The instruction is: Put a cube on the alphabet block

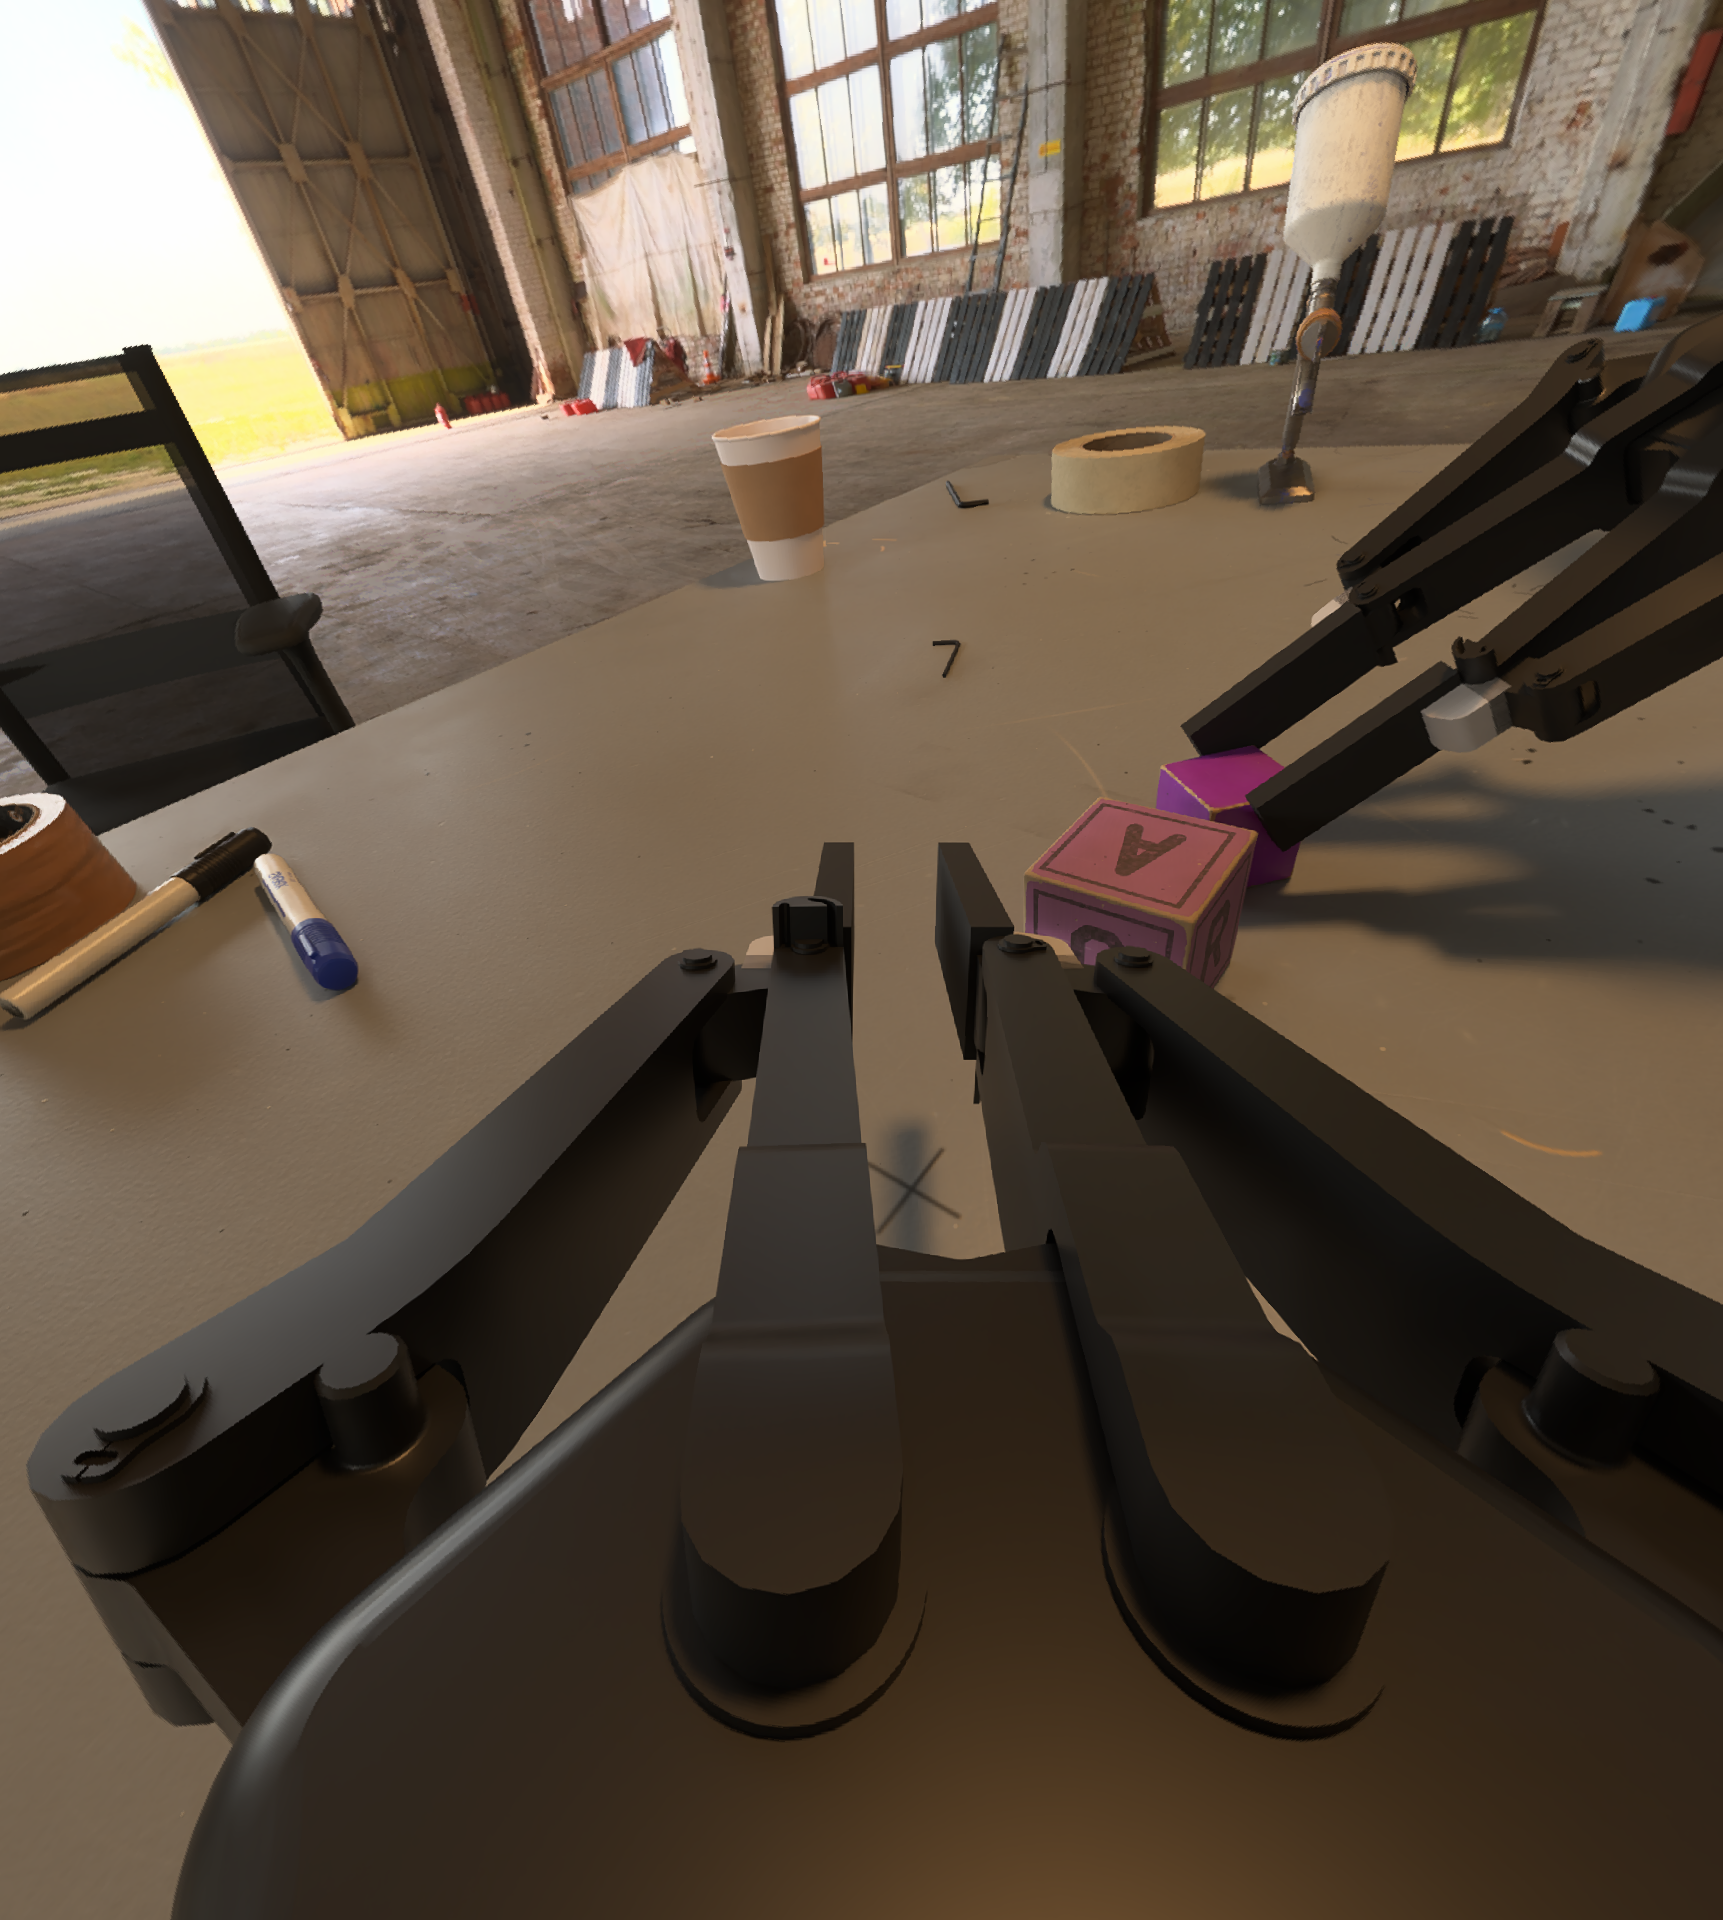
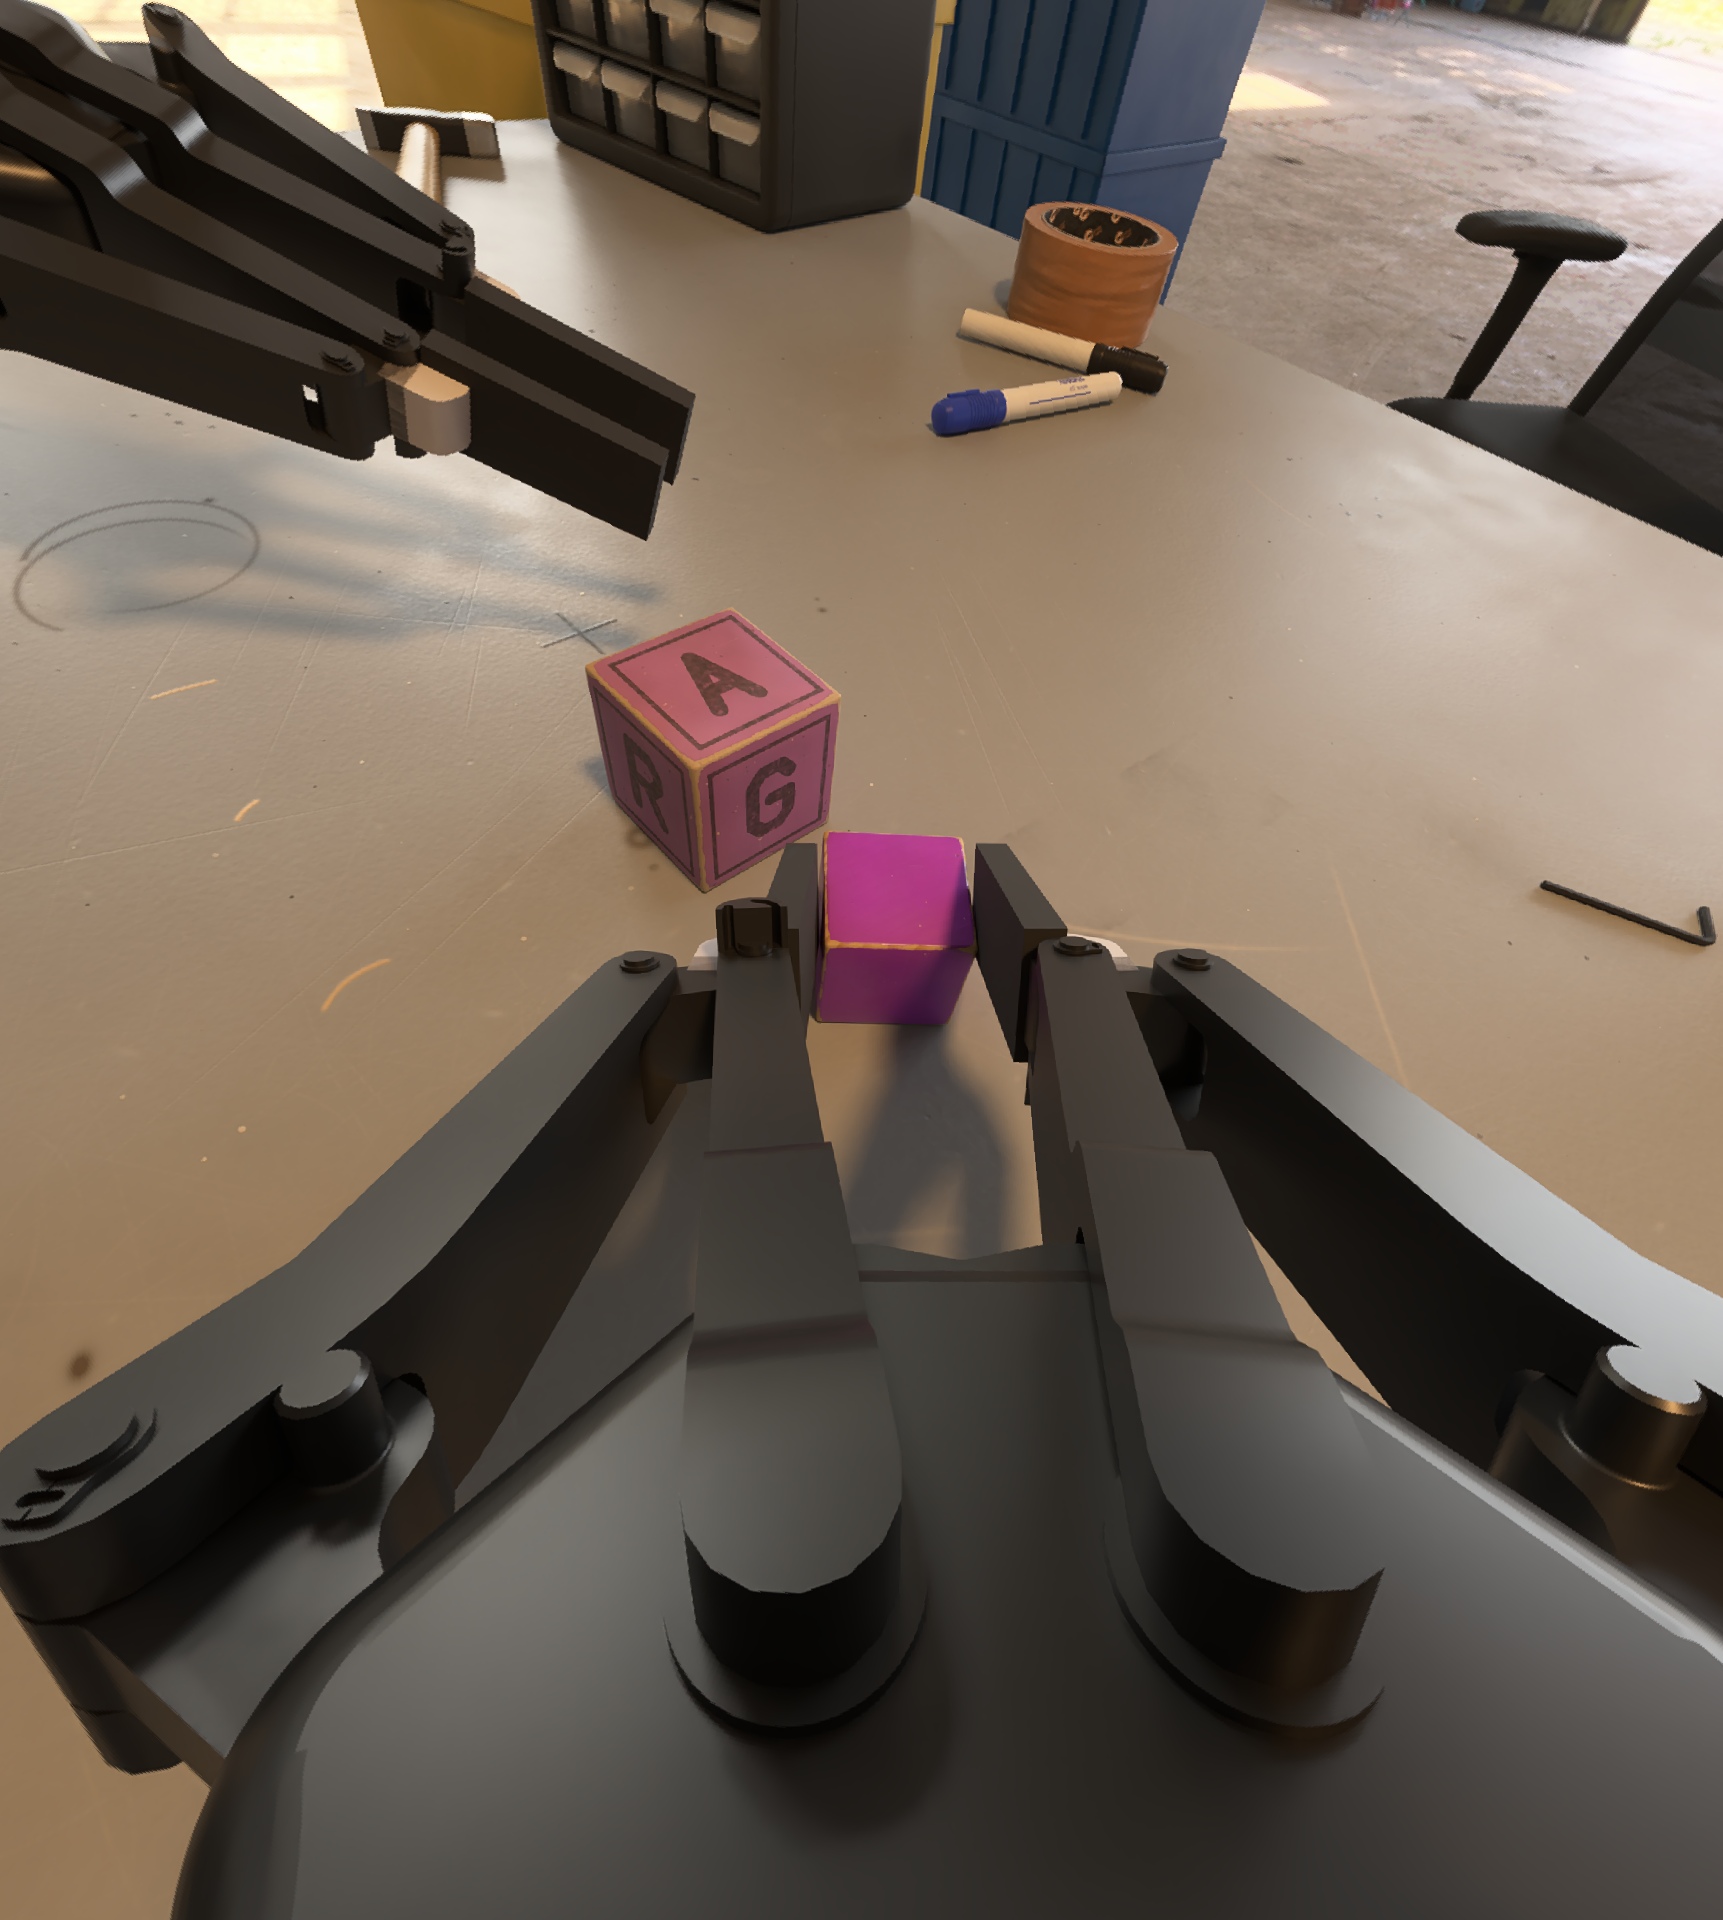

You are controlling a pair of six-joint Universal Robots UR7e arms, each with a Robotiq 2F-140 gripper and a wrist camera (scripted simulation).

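Observation:
A pink alphabet block (image 2: 722, 727) stands on the grey table (image 2: 1252, 675). A smaller purple cube (image 2: 893, 935) sits on the table right beside it. My right gripper (image 2: 893, 862) is shut on the purple cube, one finger on each side face. In the left wrist view, the block (image 1: 1137, 883) is just right of my left gripper (image 1: 895, 862), with the cube (image 1: 1215, 795) behind it between the right gripper's fingers (image 1: 1293, 800). My left gripper is slightly open and empty, hovering above the table; it also shows in the right wrist view (image 2: 665, 468).
A paper cup (image 1: 772, 499), a masking tape roll (image 1: 1127, 470) and a spray gun (image 1: 1340, 208) stand at one table edge. A brown tape roll (image 2: 1091, 272) and two markers (image 2: 1028, 400) lie at another. Hex keys (image 2: 1636, 920) (image 1: 948, 658), a drawer organiser (image 2: 691, 94) and a blue crate (image 2: 1075, 94) are also there.

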